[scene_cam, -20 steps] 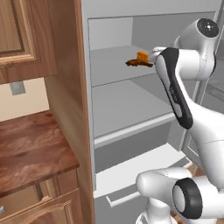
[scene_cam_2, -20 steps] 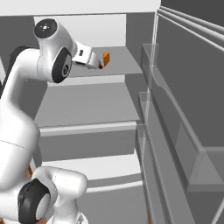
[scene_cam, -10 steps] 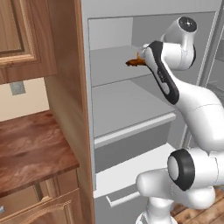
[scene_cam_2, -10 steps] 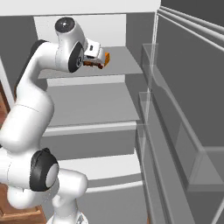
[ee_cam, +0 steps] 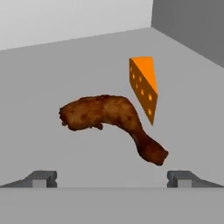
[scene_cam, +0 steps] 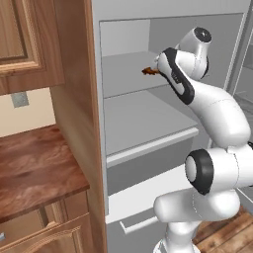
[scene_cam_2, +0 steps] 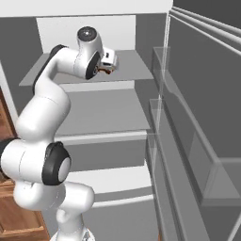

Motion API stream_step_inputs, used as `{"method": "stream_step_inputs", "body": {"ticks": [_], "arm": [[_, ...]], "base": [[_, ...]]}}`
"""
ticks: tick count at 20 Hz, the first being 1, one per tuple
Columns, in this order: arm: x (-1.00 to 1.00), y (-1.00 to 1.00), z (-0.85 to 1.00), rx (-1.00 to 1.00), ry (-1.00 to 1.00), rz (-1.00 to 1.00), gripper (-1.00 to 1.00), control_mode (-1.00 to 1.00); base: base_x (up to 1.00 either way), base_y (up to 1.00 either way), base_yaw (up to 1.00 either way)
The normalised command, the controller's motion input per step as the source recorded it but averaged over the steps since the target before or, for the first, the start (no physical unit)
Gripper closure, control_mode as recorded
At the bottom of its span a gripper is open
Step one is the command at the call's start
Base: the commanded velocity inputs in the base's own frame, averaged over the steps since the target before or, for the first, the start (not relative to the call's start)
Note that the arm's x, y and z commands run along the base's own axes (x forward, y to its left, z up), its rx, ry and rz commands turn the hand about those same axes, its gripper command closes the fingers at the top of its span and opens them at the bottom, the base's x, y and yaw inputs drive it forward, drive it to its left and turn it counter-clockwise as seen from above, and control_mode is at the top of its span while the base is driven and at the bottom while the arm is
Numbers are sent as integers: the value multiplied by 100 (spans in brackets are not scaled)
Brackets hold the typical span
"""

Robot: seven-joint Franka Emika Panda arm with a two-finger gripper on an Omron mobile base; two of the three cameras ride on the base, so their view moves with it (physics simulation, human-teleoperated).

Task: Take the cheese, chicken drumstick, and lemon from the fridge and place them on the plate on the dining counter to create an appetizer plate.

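jaws released, the gripper [ee_cam: 111, 177] hangs over the chicken drumstick [ee_cam: 111, 122] on the fridge shelf [ee_cam: 39, 78], cheese [ee_cam: 144, 85] just beyond. likely next: lower and clench on the drumstick.

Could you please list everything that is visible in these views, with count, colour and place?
chicken drumstick: one, dark reddish-brown, lying on the upper fridge shelf, just ahead of the end effector.
cheese: one, orange wedge with holes, on the same shelf, just behind the drumstick's thin end.
fridge: one, light grey, open, with flat grey shelves.
fridge door: one, grey with clear bins, swung open on the right.
wooden cabinet: brown, left of the fridge.
wood counter: one, reddish-brown, lower left.
wall socket: one, grey, above the counter.
end effector: one, dark fingertips, open, holding nothing, at the upper shelf.
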Motion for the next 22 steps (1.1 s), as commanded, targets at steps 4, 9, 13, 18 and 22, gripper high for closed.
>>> {"method": "stream_step_inputs", "body": {"ticks": [4,9,13,18,22], "arm": [[38,0,-28,-3,0,9,-100,-100],[36,0,-26,-4,0,7,-100,-100],[33,0,-25,-5,0,7,-100,-100],[0,0,2,-3,-5,2,-100,-100],[-9,-4,25,-5,-12,0,-100,-100]], "base": [[0,0,0],[0,0,0],[0,0,0],[0,0,0],[0,0,0]]}}
